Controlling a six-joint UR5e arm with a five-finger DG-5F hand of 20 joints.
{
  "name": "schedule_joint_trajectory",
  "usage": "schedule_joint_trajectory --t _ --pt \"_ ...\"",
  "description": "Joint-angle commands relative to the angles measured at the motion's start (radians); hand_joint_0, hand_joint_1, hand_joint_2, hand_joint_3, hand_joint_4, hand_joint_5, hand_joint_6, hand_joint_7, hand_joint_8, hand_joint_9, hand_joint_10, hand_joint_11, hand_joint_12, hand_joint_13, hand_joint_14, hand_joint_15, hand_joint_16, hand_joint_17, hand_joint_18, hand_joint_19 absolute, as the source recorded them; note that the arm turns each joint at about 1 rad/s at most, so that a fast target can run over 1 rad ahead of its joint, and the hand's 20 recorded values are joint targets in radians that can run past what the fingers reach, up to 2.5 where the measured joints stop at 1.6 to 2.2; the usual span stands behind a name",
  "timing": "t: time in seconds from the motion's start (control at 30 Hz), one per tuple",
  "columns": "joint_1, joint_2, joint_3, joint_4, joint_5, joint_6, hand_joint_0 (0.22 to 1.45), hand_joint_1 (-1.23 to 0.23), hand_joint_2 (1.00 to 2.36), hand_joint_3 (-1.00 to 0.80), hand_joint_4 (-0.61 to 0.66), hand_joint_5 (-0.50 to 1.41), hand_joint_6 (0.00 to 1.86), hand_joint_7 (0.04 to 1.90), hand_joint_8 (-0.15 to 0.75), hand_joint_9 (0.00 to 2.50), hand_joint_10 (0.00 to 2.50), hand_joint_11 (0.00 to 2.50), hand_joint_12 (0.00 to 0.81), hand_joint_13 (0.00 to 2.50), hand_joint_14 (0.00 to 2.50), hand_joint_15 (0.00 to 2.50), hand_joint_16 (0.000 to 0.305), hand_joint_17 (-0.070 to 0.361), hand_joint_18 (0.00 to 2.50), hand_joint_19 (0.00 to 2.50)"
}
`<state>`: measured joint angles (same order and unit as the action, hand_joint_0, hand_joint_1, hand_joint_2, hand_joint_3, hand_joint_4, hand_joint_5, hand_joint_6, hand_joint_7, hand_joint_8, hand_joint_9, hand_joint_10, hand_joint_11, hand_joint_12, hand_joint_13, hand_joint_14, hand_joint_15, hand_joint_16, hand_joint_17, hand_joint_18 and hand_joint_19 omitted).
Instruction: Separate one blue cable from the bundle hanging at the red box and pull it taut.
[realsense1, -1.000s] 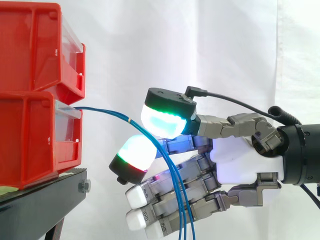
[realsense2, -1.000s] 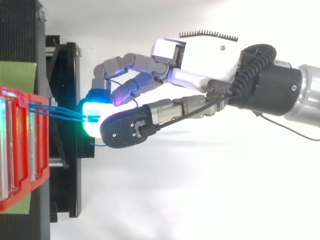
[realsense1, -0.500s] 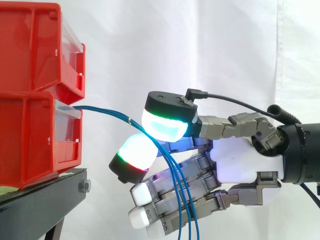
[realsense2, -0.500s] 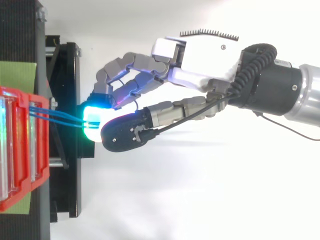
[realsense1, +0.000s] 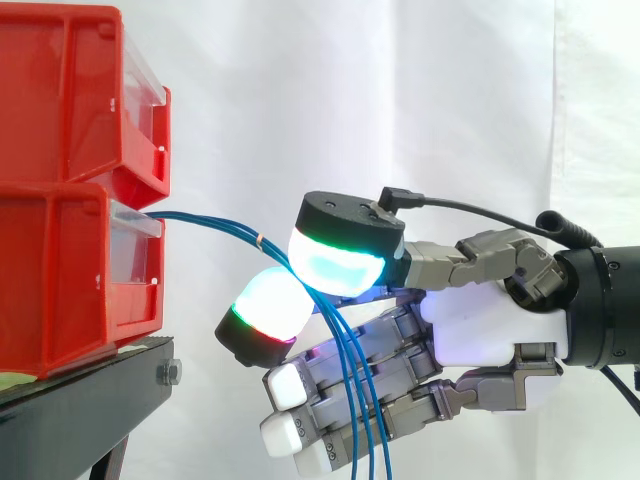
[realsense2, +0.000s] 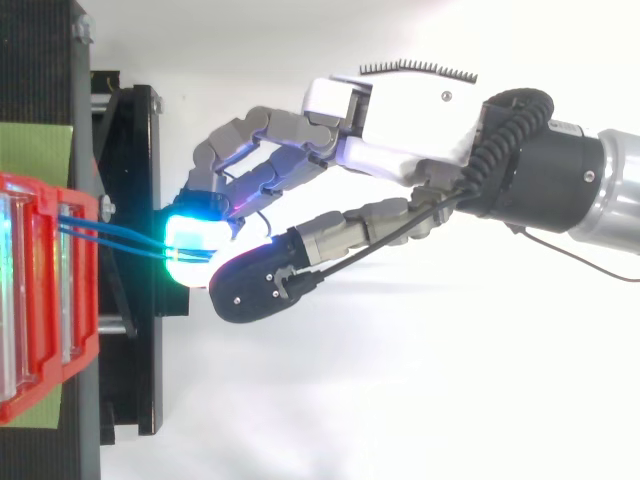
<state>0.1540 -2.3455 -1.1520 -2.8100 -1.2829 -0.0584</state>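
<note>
At the front of the lower of the red bins (realsense1: 70, 260), the blue cables (realsense1: 215, 224) come out as a bundle, arc right and droop through the hand (realsense1: 480, 330), ends running off the bottom of the side view. Bins sit stacked on a black stand (realsense1: 90, 385).

Hand: curled. Thumb pad (realsense1: 340, 268) on the near side, one finger pad (realsense1: 268, 305) just below-left of it, several strands passing between the two. Reads as a pinch on the bundle; can't tell how firm. Other fingers (realsense1: 285, 385) bent behind the hanging strands. Top view agrees: strands run from the bin straight into the glow where the pads meet.

Step, my read: separation, not done. More than one strand sits between the pads, and the run from bin to hand sags, so nothing is taut.

Next move needs: shed all but one strand from the pinch, sliding the pads so the extras drop out, then clamp that one and draw away from the bin until the arc flattens. Risk: dragging the whole bundle along.
</note>
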Motion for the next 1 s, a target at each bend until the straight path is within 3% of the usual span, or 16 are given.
schedule_joint_trajectory --t 0.0,0.3,0.53,0.67,0.97 --pt "-0.001 0.0 0.0 0.0 -0.001 0.002 0.7 -0.76 1.0 -0.47 0.12 -0.23 0.9 0.83 0.272 0.81 0.02 0.77 0.302 0.73 0.02 0.4 0.035 0.079 0.51 0.41" --pt "-0.001 0.0 0.0 0.0 0.0 0.002 0.56 -0.7 1.0 -0.5 0.14 -0.21 0.9 0.85 0.289 0.87 0.02 0.77 0.307 0.76 0.02 0.42 0.035 0.079 0.53 0.44" --pt "-0.001 0.0 0.0 0.0 0.002 0.0 0.54 -0.59 1.0 -0.5 0.14 -0.2 0.89 0.87 0.302 0.92 0.02 0.78 0.315 0.79 0.02 0.41 0.036 0.081 0.55 0.46" --pt "-0.002 0.0 0.0 0.0 0.002 0.002 0.6 -0.54 1.0 -0.5 0.12 -0.19 0.89 0.9 0.296 0.92 0.02 0.78 0.307 0.79 0.02 0.42 0.034 0.076 0.55 0.46" --pt "-0.001 0.0 0.0 0.001 0.005 0.0 0.66 -0.69 1.02 -0.33 0.05 -0.2 0.92 0.99 0.291 0.9 0.02 0.79 0.307 0.8 0.02 0.43 0.034 0.076 0.56 0.47"
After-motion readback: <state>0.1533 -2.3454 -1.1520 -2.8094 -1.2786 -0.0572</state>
